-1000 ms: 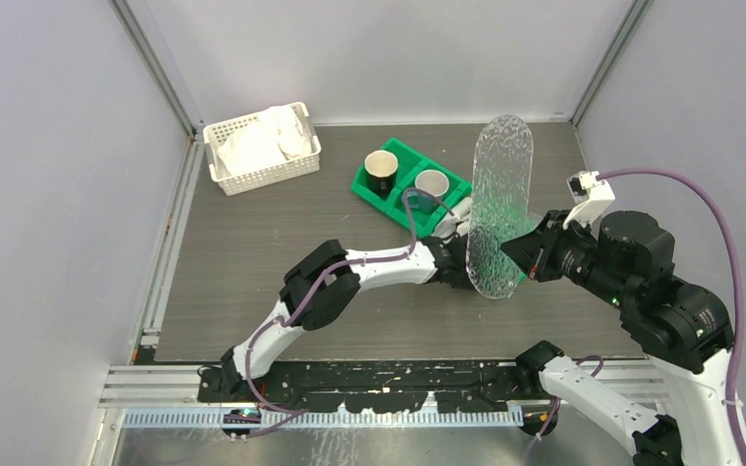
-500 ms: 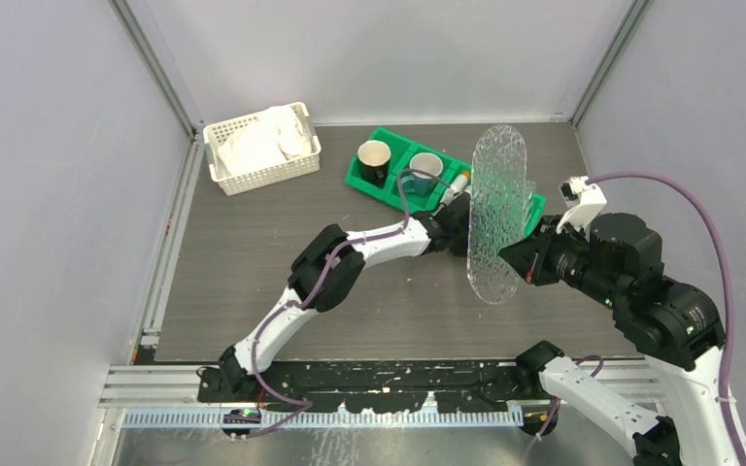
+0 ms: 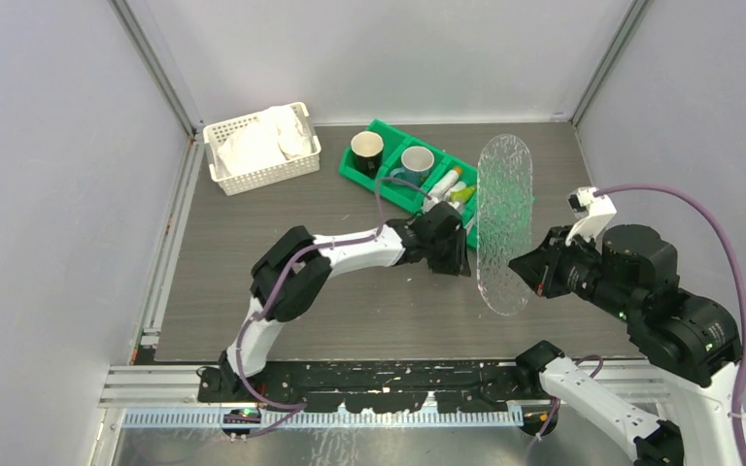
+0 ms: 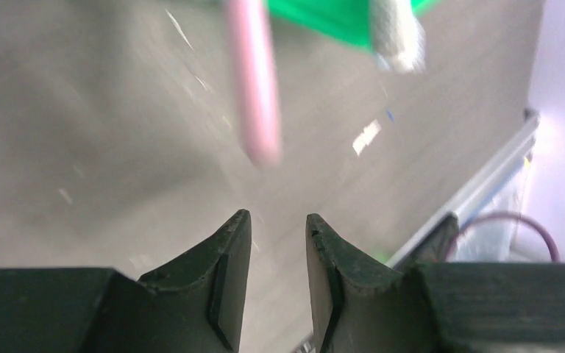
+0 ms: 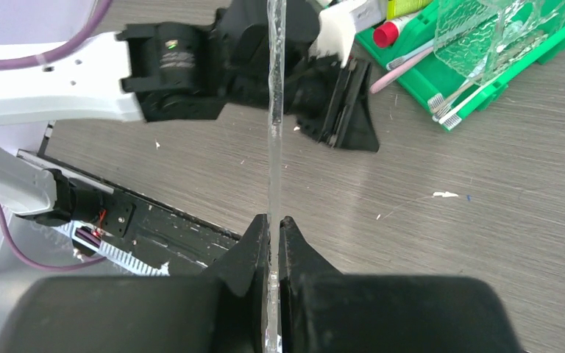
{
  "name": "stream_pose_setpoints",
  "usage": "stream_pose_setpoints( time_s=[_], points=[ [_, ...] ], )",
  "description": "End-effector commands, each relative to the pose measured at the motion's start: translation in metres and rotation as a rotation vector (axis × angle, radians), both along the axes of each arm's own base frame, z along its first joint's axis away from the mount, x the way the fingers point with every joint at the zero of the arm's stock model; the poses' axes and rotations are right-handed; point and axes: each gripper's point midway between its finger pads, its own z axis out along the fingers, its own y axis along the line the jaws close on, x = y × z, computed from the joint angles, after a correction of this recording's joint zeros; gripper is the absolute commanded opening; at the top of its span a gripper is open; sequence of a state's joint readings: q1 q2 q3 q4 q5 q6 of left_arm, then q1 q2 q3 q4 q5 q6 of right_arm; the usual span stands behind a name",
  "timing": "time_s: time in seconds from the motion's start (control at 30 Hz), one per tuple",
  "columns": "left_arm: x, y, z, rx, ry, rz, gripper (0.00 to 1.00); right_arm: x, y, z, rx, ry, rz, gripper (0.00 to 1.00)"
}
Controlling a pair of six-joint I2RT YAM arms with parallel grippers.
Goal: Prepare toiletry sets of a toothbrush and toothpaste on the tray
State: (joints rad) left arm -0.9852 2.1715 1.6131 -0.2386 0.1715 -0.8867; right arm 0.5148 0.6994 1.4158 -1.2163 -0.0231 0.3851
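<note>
Tray [image 3: 503,223] stands on edge, pinched by my right gripper [image 5: 274,220]; left gripper [image 4: 276,218] half-open, empty — pink toothbrush [image 4: 254,81] just ahead, handle lengthwise toward it — left arm nearer.

readable text: 0 | toothpaste tubes [image 5: 353,15] in green bin [image 3: 359,179]: print too small and blurred to read | mugs [image 3: 366,148], white basket [image 3: 253,177]: no legible label, brand or number

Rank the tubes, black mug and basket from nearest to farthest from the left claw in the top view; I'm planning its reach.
1. Tubes, in the bin, just beyond the left claw.
2. Black mug, at the bin's left end.
3. Basket, far left.
</note>
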Motion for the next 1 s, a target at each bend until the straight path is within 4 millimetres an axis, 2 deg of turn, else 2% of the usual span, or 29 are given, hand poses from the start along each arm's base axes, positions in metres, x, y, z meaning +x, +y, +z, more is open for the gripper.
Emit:
stream_pose_setpoints(
  time_s=[0.0, 0.1, 0.2, 0.3, 0.4, 0.47, 0.53, 0.67, 0.77, 0.87, 0.97],
  points=[
    [-0.043, 0.002, 0.062, -0.084, -0.036, -0.054, 0.36, -0.002, -0.003, 0.017, -0.009, -0.057, 0.019, 0.01],
    [-0.055, 0.017, 0.064, -0.058, -0.026, -0.075, 0.35, 0.006, -0.002, 0.005, -0.053, -0.022, 0.019, 0.01],
    [-0.056, 0.053, 0.064, 0.018, -0.070, -0.018, 0.35, 0.021, -0.009, -0.012, -0.138, 0.025, -0.036, 0.01],
    [-0.045, 0.131, 0.069, 0.232, -0.159, 0.154, 0.36, 0.033, -0.011, -0.026, -0.194, 0.078, -0.075, 0.01],
    [-0.042, 0.209, 0.096, 0.314, -0.202, 0.362, 0.38, 0.045, -0.017, -0.037, -0.250, 0.102, -0.119, 0.01],
    [-0.050, 0.250, 0.108, 0.343, -0.196, 0.451, 0.39, 0.053, -0.019, -0.045, -0.294, 0.120, -0.146, 0.01],
    [-0.060, 0.282, 0.125, 0.341, -0.222, 0.509, 0.39, 0.061, -0.019, -0.052, -0.337, 0.139, -0.156, 0.01],
    [-0.076, 0.315, 0.165, 0.204, -0.276, 0.578, 0.39, 0.078, -0.010, -0.068, -0.451, 0.143, -0.164, 0.01],
    [-0.082, 0.335, 0.190, 0.153, -0.321, 0.616, 0.43, 0.087, 0.011, -0.070, -0.585, 0.081, -0.143, 0.01],
    [-0.086, 0.347, 0.203, 0.162, -0.337, 0.624, 0.44, 0.093, 0.031, -0.071, -0.745, -0.023, -0.147, 0.01],
    [-0.090, 0.352, 0.210, 0.172, -0.329, 0.628, 0.43, 0.096, 0.049, -0.083, -0.898, -0.117, -0.153, 0.01]
  ],
)
